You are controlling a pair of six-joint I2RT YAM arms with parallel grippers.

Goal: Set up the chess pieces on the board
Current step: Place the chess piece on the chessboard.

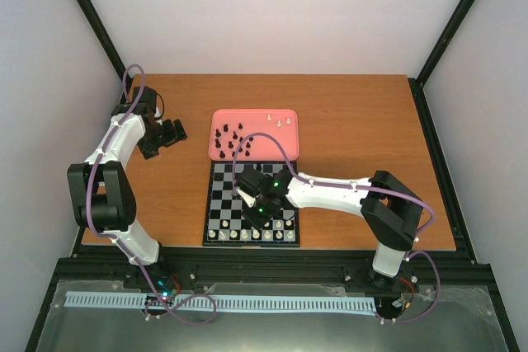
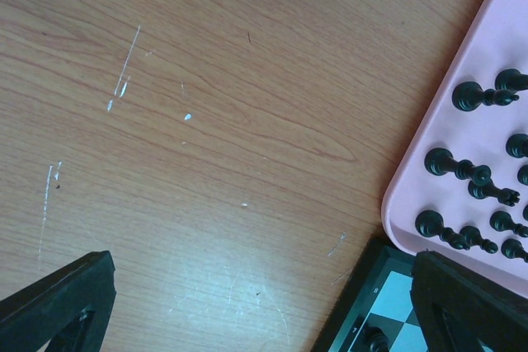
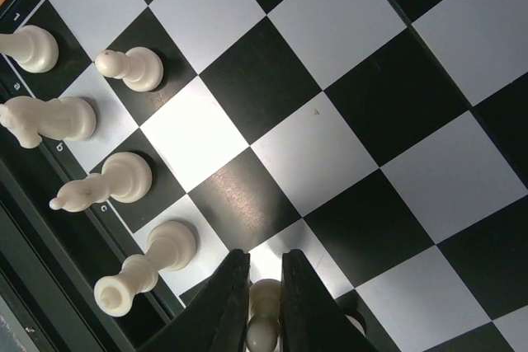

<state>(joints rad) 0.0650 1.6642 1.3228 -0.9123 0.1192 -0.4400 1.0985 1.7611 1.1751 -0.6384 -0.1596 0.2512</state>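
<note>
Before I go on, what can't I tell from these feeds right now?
- Top view: the right arm covers the middle of the board, hiding any pieces beneath.
- Top view: the chess pieces on the pink tray are too small to identify.
- Right wrist: the white piece in the right gripper is cut by the bottom edge; its base is only partly seen.
- Left wrist: the pink tray runs off the right edge.

Black-and-white checked board (image 3: 330,146) (cream pieces (image 3: 132,69))
</note>
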